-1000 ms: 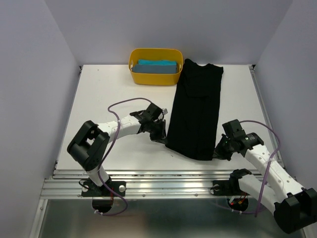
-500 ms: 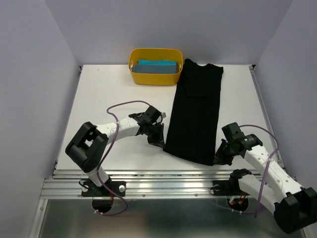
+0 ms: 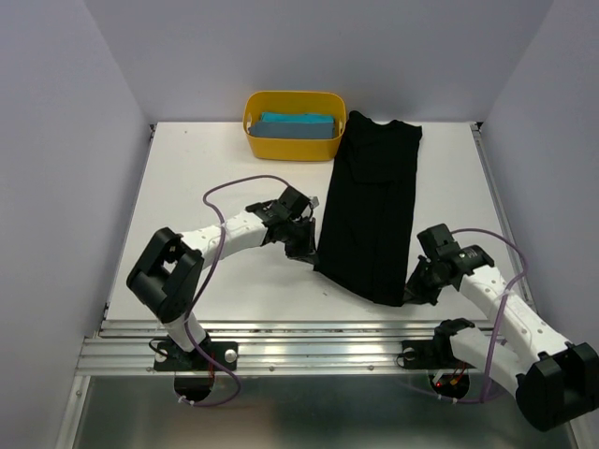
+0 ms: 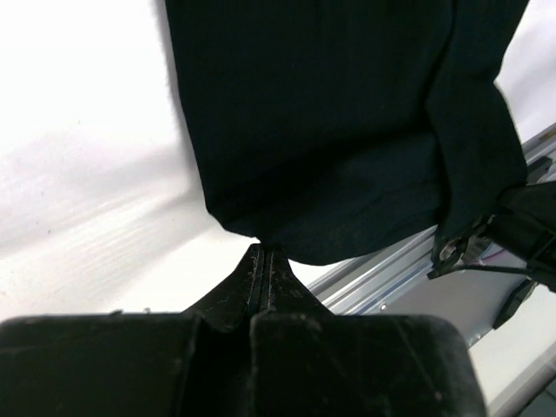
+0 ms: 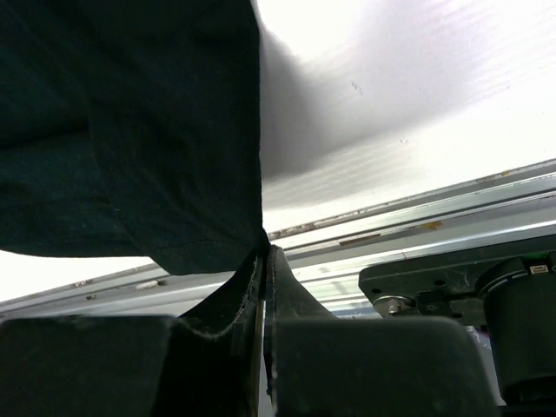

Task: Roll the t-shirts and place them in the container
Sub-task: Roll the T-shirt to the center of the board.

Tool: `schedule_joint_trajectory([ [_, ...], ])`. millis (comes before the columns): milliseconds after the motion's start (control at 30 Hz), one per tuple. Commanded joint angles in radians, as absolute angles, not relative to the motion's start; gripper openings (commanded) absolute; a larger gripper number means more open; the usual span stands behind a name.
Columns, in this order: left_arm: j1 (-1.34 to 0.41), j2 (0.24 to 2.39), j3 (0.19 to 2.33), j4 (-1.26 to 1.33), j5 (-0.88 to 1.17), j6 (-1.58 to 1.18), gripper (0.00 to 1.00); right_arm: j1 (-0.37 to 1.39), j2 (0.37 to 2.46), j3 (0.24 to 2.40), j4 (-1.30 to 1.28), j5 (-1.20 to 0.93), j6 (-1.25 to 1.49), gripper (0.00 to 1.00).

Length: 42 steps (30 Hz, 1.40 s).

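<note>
My left tool (image 4: pixel 261 258) and right tool (image 5: pixel 263 254) each pinch the hem of the flat black cloth t-shirt (image 3: pixel 370 215) just ahead; nothing is rolled yet.

Your left arm (image 3: pixel 229 234) runs low from the near left corner of the desk (image 3: pixel 206 178) toward its middle, with the wrist tipped down. Your left hand (image 3: pixel 310 258) is pinched closed, and in the wrist view its fingers (image 4: pixel 252 278) press flat together on the near left corner of the black t-shirt (image 3: pixel 374 215). Your right arm (image 3: pixel 501 304) angles in from the near right corner. Your right hand (image 3: pixel 410 291) is likewise clamped tight on the shirt's near right corner, close to the desk's near edge.
</note>
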State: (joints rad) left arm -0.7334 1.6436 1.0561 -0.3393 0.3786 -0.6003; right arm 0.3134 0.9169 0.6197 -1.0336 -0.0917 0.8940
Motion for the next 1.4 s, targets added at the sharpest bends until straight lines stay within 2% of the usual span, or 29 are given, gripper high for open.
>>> schedule_joint_trajectory([
  [0,-0.736,1.664,1.124,-0.342,0.347,-0.603,0.00,0.305,0.952,0.692,-0.982,-0.018,0.913,0.01],
  [233,-0.726,1.721,1.167,-0.318,0.334,-0.606,0.00,0.305,1.020,0.733,-0.942,0.072,0.922,0.01],
  [1200,-0.706,1.801,1.196,-0.279,0.247,-0.592,0.00,0.305,1.169,0.739,-0.766,0.206,0.913,0.03],
  [1300,-0.706,1.821,1.207,-0.284,0.248,-0.580,0.06,0.305,1.189,0.759,-0.746,0.227,0.914,0.06],
  [1367,-0.706,1.827,1.219,-0.291,0.244,-0.572,0.14,0.305,1.196,0.772,-0.736,0.224,0.914,0.14],
])
